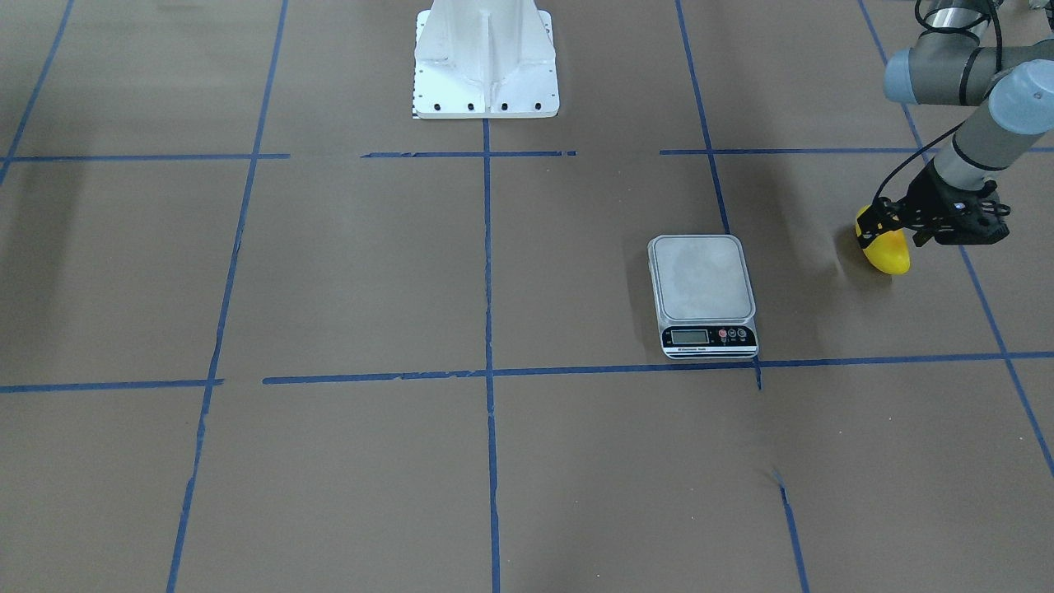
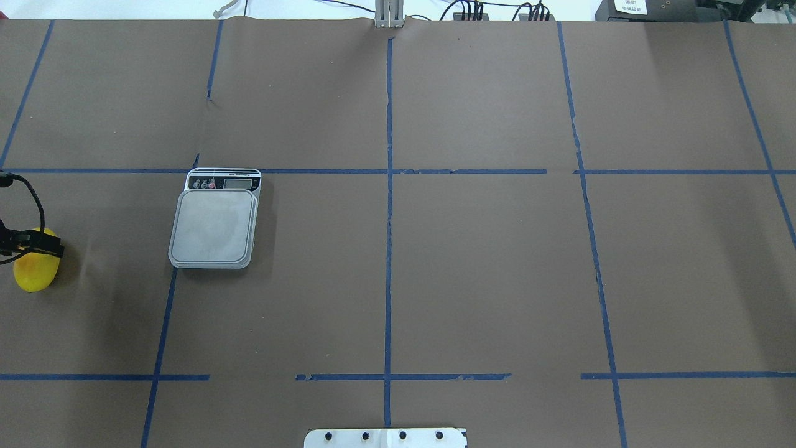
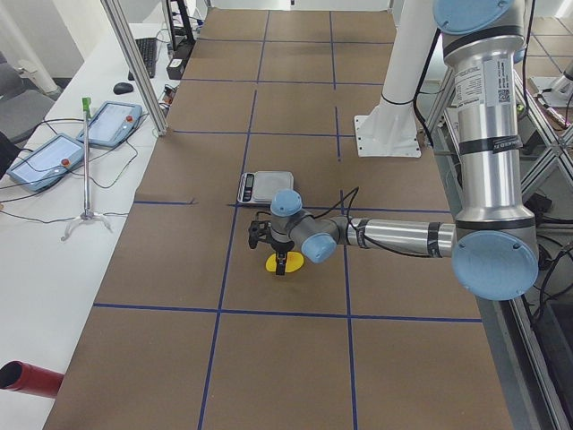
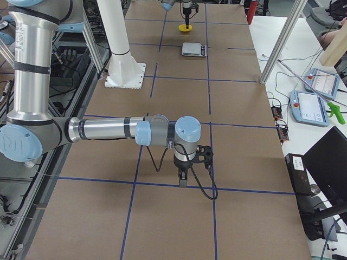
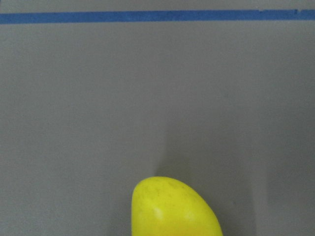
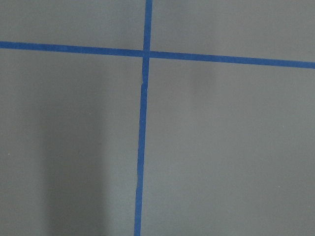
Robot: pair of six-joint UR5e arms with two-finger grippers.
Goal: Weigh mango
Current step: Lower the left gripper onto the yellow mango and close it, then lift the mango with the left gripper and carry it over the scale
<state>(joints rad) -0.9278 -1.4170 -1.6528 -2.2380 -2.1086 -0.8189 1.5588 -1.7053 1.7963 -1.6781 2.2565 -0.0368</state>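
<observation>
The yellow mango [image 1: 889, 254] lies far out on my left side, to the left of the scale in the overhead view [image 2: 34, 275]. My left gripper [image 1: 885, 226] stands over it with its black fingers [image 2: 43, 249] astride the upper part; it is wide open around the mango, at or just above the paper. The left wrist view shows only the mango's tip [image 5: 172, 209]. The scale [image 1: 702, 280] has a bare grey platform and its display faces away from the robot. My right gripper [image 4: 182, 179] hangs over bare paper far from the scale; I cannot tell whether it is open or shut.
Brown paper with blue tape lines [image 2: 388, 186] covers the table. The white robot base [image 1: 486, 62] stands at the middle of the robot's side. Teach pendants [image 4: 317, 100] and cables lie on a side bench off the table.
</observation>
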